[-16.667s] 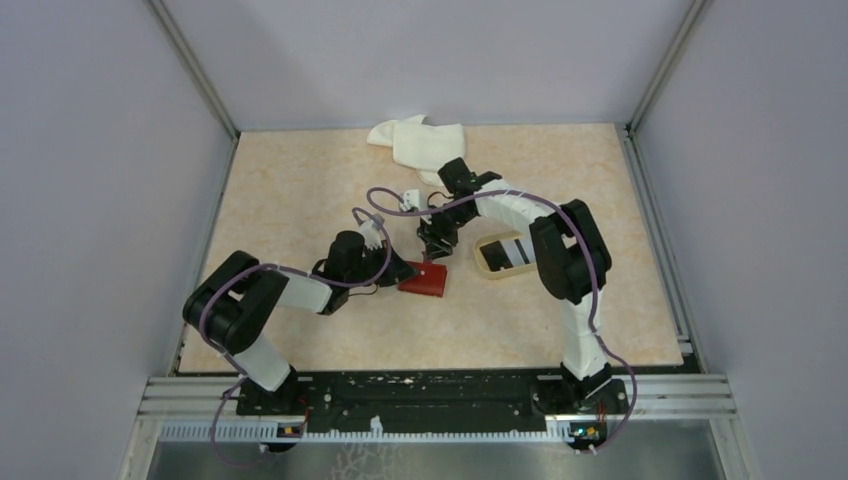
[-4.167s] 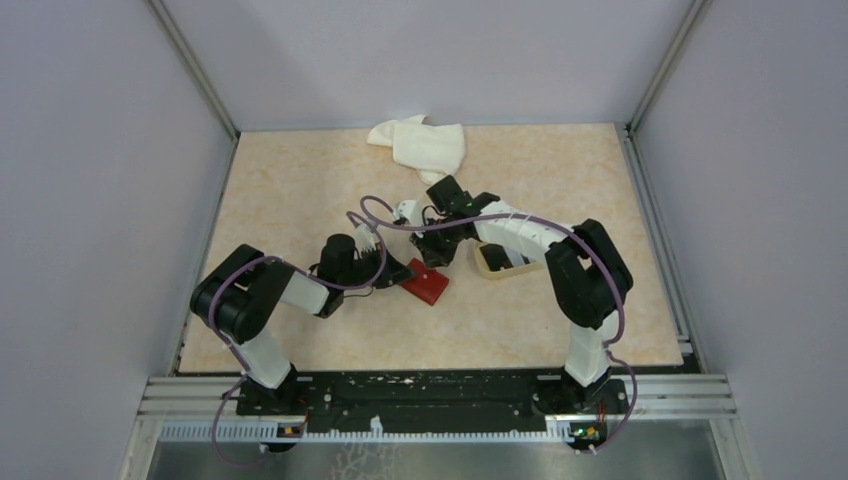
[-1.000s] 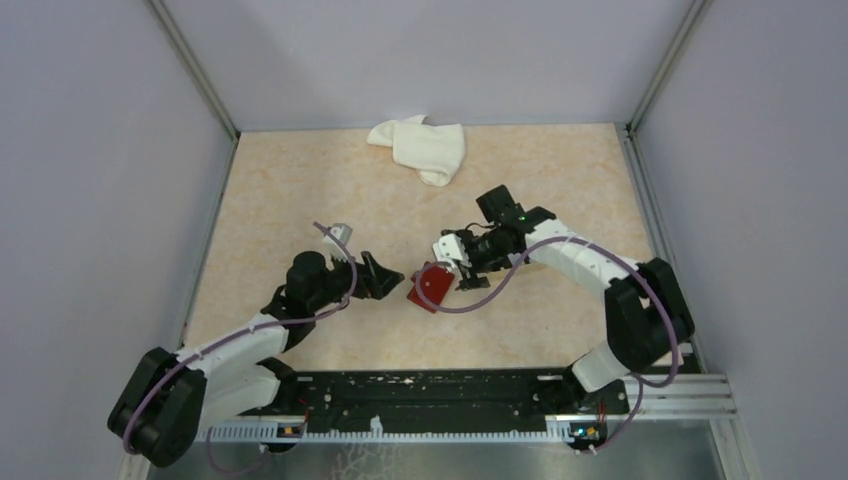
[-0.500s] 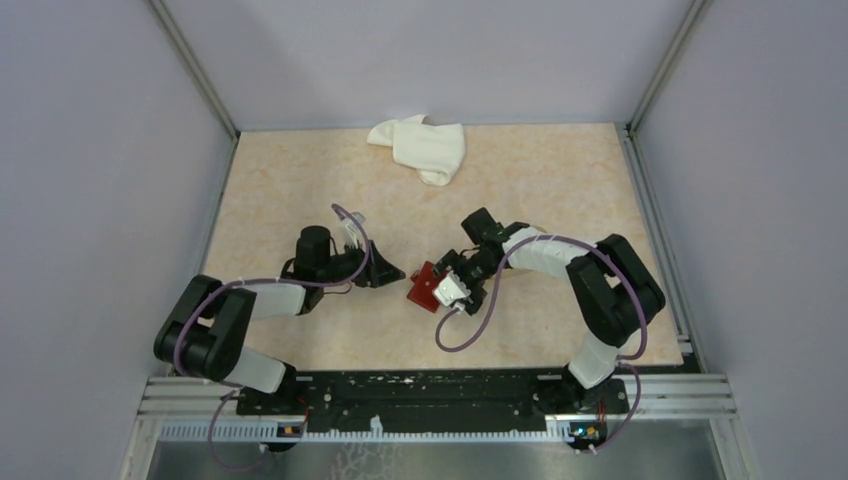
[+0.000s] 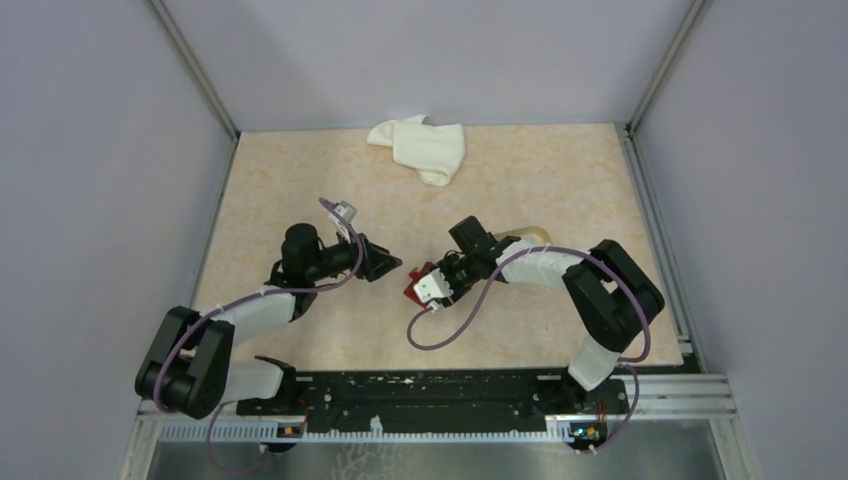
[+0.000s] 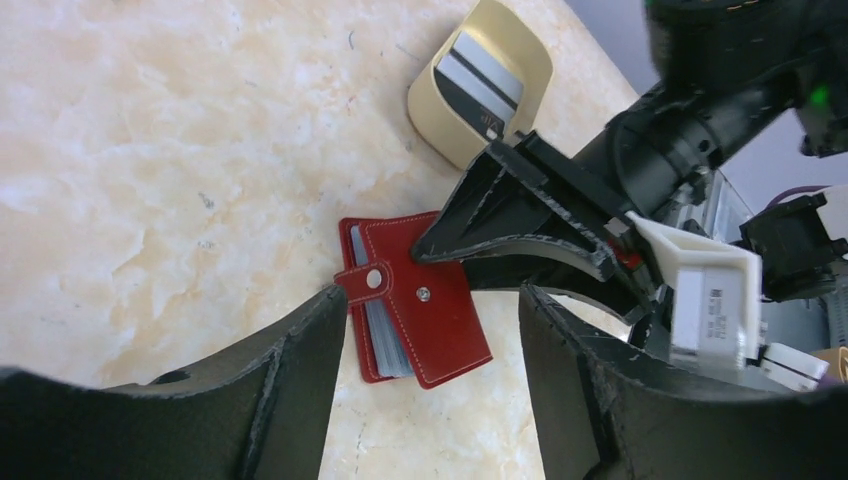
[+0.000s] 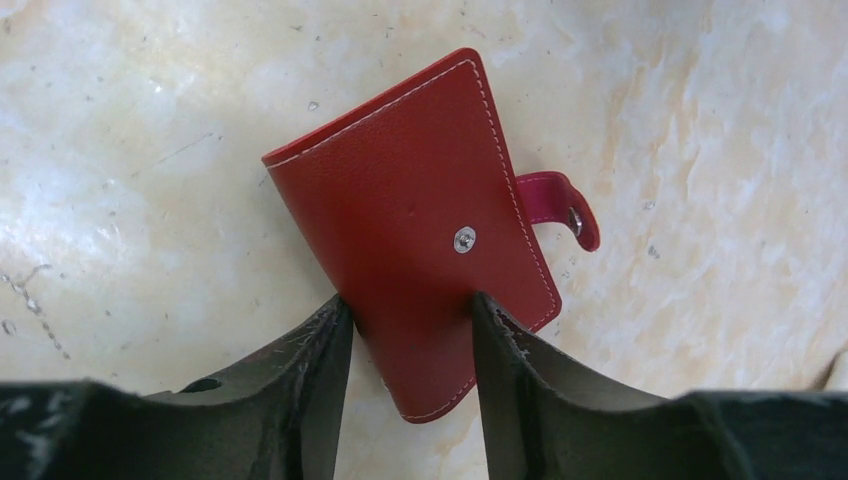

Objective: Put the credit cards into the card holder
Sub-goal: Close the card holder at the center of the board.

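Left wrist view shows the card holder unsnapped on the tabletop with cards inside, 1 striped card left in the beige tray, left end effector wide and empty, right end effector straddling it, grip unclear.

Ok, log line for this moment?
left gripper: open, nothing held | right gripper: straddling card holder, grip unclear | snap tab: undone | tray: card inside

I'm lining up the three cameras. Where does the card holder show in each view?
Top external: card holder mid-picture, mostly covered.
Left wrist: lower centre, snap tab undone.
Right wrist: centre, filling much of it.
Shared landmark: beige tray beyond it in top and left wrist views; not clearly in the right wrist view.
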Robot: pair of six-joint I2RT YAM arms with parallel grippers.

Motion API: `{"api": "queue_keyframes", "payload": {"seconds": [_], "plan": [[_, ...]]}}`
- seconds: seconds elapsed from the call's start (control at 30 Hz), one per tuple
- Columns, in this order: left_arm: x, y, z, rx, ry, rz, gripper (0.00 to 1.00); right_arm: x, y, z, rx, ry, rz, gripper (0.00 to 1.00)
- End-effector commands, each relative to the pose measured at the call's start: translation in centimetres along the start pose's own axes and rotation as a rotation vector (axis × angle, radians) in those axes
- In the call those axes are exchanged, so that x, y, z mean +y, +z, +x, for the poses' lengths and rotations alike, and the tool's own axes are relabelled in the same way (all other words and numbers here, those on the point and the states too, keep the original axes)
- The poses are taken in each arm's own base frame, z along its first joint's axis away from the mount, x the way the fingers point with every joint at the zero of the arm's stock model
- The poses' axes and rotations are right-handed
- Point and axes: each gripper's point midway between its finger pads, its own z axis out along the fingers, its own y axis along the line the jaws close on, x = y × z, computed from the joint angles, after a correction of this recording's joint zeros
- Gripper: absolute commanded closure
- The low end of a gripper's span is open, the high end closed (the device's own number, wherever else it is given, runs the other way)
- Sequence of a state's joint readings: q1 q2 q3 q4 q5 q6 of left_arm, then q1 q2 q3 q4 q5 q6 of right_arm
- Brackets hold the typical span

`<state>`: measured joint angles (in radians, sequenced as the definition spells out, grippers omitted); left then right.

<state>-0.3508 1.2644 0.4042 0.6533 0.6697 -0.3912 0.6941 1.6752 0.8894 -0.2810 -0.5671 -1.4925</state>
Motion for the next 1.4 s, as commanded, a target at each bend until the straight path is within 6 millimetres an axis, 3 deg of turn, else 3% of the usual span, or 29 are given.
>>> {"api": "queue_keyframes", "payload": {"seconds": [0.0,0.17,0.33,0.5,0.63,0.87,0.93,1.07,1.37], "plan": [[0.4,0.6,1.4,0.067,0.014,0.038,0.32,1.1,-0.2,0.9,0.097,0.191,0.054,0.58],[0.4,0.8,1.5,0.076,0.096,0.074,0.33,2.2,-0.3,-0.1,0.101,0.343,0.050,0.61],[0.6,1.5,0.8,0.089,0.154,0.086,0.33,1.5,-0.9,-1.7,0.058,0.446,0.041,0.54],[3.0,2.4,3.5,0.249,0.102,-0.051,0.32,1.6,-3.1,-4.1,-0.030,0.500,-0.056,0.49],[3.4,3.0,4.1,0.317,0.138,-0.105,0.31,1.2,-4.6,-5.0,-0.070,0.501,-0.071,0.47],[2.1,4.9,3.7,0.373,0.169,-0.004,0.29,0.5,-6.1,-4.4,-0.103,0.526,-0.024,0.45],[2.1,5.7,4.2,0.401,0.214,0.016,0.32,0.7,-6.1,-4.3,-0.113,0.538,-0.028,0.45],[2.3,6.8,5.6,0.502,0.215,0.003,0.52,0.8,-5.9,-4.0,-0.116,0.550,-0.036,0.45],[2.8,7.1,6.5,0.572,0.247,-0.093,0.57,0.6,-6.4,-3.6,-0.122,0.563,-0.017,0.45]]}}
